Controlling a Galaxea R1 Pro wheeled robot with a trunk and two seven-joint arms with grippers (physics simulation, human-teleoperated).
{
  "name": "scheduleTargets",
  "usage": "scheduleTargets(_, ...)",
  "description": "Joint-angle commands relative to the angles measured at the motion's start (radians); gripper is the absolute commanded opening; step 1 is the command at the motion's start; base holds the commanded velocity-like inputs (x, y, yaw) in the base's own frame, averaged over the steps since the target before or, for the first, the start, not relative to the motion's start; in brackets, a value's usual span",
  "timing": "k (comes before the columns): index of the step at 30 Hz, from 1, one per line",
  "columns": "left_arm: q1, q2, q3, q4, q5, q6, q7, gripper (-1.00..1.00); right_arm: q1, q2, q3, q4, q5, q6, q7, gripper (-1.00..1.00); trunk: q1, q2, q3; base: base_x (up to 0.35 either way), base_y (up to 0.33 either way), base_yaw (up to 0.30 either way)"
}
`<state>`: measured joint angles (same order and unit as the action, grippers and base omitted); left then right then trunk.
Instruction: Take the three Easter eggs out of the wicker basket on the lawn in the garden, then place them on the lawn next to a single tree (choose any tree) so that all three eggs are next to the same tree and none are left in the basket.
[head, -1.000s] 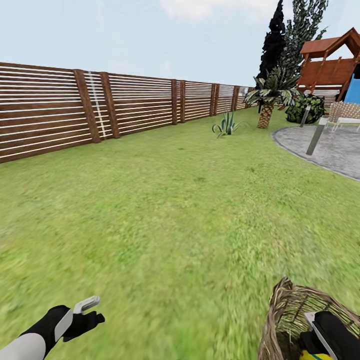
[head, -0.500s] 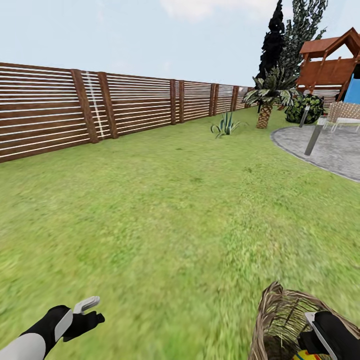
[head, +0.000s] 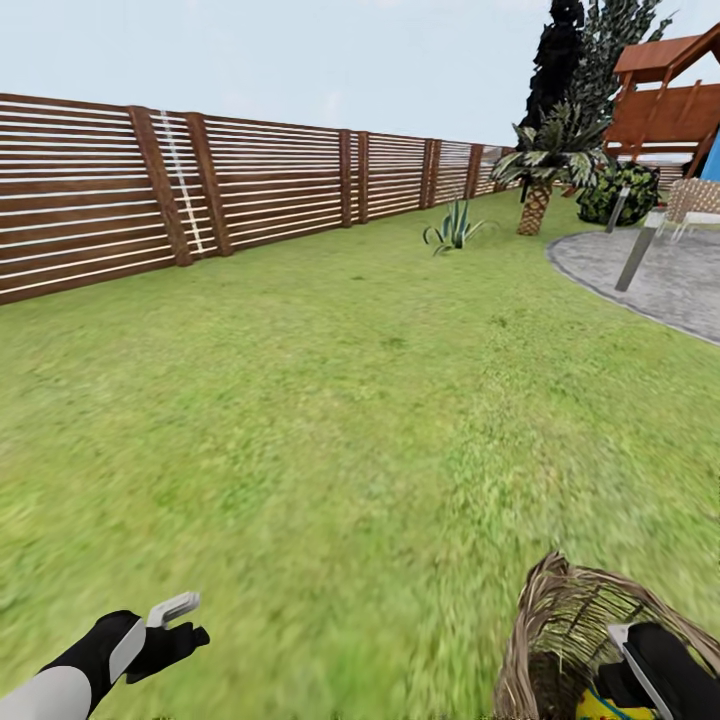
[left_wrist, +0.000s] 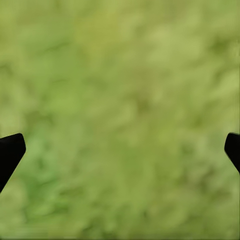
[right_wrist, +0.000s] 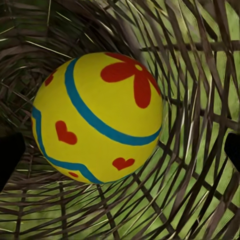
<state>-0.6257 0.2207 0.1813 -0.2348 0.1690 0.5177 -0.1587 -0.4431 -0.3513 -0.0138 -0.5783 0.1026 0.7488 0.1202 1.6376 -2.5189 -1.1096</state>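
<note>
Right wrist view: right gripper (right_wrist: 120, 150) spread wide over Easter egg (right_wrist: 97, 117) in wicker basket (right_wrist: 200, 100); left gripper (left_wrist: 120, 150) wide above lawn (left_wrist: 120, 100)

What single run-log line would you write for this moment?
right gripper: open, inside wicker basket around Easter egg | left gripper: open over lawn | eggs placed: none seen

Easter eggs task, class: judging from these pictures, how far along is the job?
Done: nothing visibly; no egg lies on the lawn. In hand: the right gripper is inside the wicker basket, its open fingertips flanking an Easter egg, not yet gripped. The left gripper hangs open over grass. Left: carrying the eggs to a tree.
</note>
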Motion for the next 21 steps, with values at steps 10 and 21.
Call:
scheduleTargets(10, 0.000, -0.005, 0.001, -0.001, 0.009, 0.007, 0.001, 1.00, 0.000, 0.001, -0.002, -0.002, 0.011, 0.004, 0.009, 1.00, 0.004, -0.003, -0.040, 0.000, 0.000, 0.000)
scheduleTargets(21, 0.000, -0.004, 0.001, -0.001, 0.009, 0.007, 0.001, 1.00, 0.000, 0.005, -0.002, -0.002, 0.011, 0.004, 0.009, 1.00, 0.008, -0.005, -0.071, 0.000, 0.000, 0.000)
